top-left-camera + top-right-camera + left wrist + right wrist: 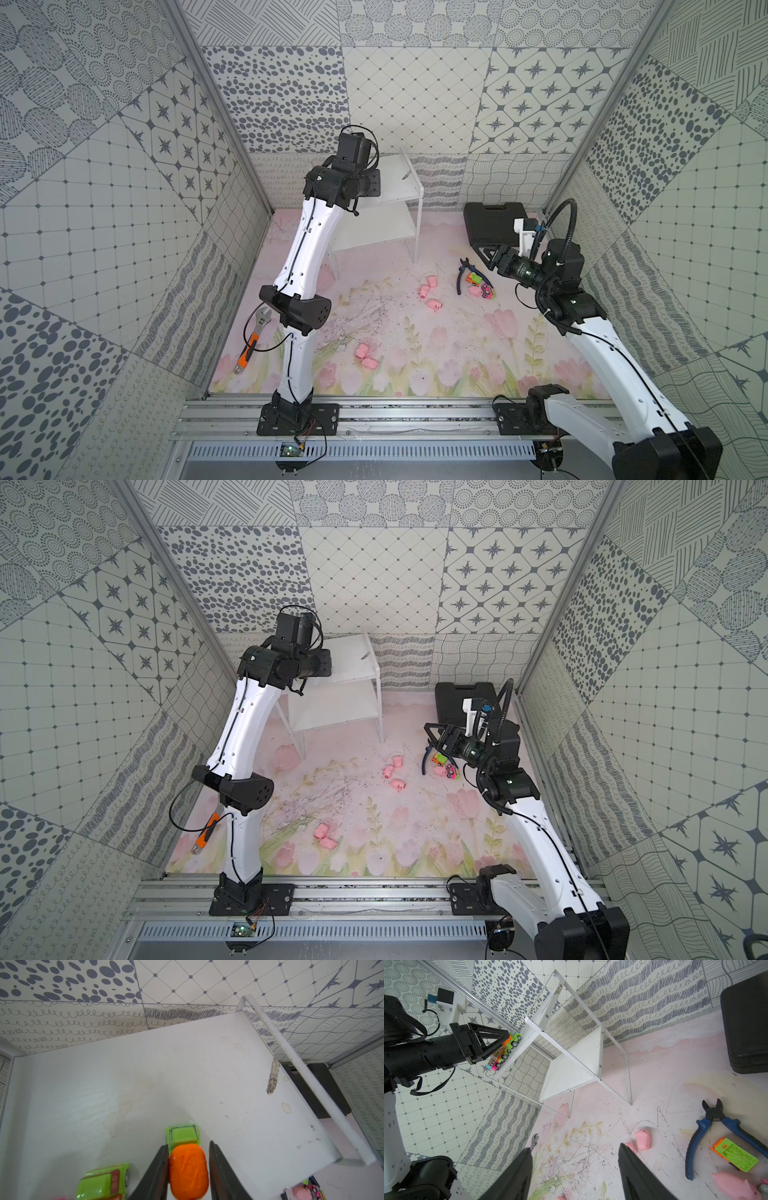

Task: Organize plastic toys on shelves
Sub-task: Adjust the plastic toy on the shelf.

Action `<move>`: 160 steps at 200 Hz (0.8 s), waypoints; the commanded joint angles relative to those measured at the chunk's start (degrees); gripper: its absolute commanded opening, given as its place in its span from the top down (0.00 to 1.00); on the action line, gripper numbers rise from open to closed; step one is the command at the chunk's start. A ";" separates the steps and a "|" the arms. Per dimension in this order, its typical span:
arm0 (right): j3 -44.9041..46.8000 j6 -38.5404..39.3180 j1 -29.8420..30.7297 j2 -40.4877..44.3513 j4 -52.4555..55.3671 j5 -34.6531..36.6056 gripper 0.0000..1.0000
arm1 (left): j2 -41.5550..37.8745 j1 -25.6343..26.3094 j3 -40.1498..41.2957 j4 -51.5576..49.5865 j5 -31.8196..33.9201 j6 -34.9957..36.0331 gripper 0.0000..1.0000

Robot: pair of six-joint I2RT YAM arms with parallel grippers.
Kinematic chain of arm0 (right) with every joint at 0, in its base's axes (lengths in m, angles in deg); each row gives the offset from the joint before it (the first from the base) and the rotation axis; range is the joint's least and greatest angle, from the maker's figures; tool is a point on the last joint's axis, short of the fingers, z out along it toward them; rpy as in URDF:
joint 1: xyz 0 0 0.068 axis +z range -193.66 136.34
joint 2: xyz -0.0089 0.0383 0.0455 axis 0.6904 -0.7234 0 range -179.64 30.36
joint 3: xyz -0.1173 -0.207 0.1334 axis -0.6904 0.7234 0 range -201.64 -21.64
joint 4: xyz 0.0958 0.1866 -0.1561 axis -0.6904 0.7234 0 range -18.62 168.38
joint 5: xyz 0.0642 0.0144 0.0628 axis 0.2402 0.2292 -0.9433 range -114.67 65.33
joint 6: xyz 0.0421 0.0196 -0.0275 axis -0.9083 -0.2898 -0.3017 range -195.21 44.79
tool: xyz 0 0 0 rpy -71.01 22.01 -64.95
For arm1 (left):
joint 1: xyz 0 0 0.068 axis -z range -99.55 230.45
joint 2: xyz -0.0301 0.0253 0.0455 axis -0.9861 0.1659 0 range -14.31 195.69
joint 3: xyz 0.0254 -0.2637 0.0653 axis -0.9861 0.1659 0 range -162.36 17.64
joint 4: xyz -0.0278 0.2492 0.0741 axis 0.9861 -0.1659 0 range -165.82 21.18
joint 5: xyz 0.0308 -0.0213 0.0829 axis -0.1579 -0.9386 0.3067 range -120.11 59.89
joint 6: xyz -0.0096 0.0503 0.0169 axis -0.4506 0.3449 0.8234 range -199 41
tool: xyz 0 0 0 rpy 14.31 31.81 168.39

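Note:
My left gripper (188,1144) hovers over the top board of the white shelves (187,1076). Its jaws stand close around a toy car with a green cab and an orange back (188,1169). One finger touches the car and a thin gap shows at the other. A second green car (104,1182) sits beside it, and the right wrist view shows a row of cars (504,1051) on that board. My right gripper (574,1147) hangs open and empty above the floor. Pink pigs (432,282) (363,351) lie on the mat.
Blue-handled pliers (463,276) lie by a green-orange car (472,278), a pink car (486,292) and a pig (737,1185). A black case (494,224) stands at the back right. An orange-handled wrench (251,340) lies at the left, behind my left arm. The lower board (571,1072) is bare.

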 commanded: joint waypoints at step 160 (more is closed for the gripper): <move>0.14 -0.14 -0.30 2.98 -2.04 -1.31 0.30 | -6.32 3.22 8.87 1.29 9.65 -6.17 0.64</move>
